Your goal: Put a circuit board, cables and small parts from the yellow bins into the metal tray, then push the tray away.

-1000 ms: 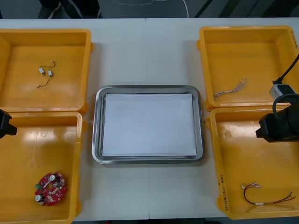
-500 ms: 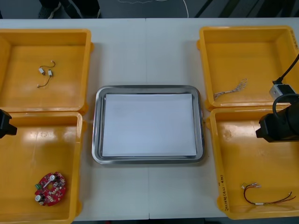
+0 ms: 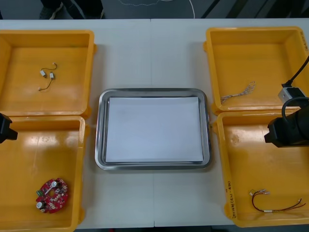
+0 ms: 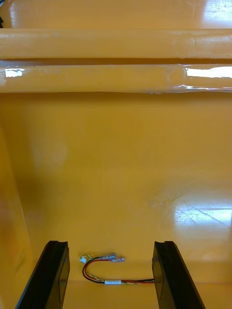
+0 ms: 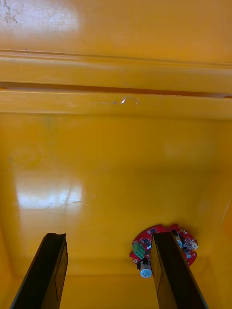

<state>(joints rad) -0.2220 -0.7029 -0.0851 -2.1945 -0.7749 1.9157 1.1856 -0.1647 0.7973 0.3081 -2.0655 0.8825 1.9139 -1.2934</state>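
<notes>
Nothing has moved since a second ago: both arms hang where they were, and every part lies in its bin. The count is four yellow bins, two at each side, one metal tray (image 3: 100, 130) between them, white inside, one circuit board, two small metal parts and two cables.

On the left, the far left bin (image 3: 46, 35) holds the two small metal parts (image 3: 47, 75), each on a thin wire. The left arm (image 3: 5, 128) sits at the far edge of the near left bin (image 3: 29, 145), and the round red circuit board (image 3: 51, 195) lies towards that bin's near end. The left wrist view adds the fingers: the left gripper (image 5: 108, 236) is spread wide above the bin floor, with the board partly behind one finger.

On the right, the far right bin (image 3: 251, 31) holds a thin twisted cable (image 3: 237, 93). The right arm (image 3: 287, 130) hangs over the near right bin (image 3: 241, 159), where a red and yellow cable (image 3: 275, 204) lies. The right wrist view shows the right gripper (image 4: 111, 244) spread wide, that cable on the floor between its fingers.
</notes>
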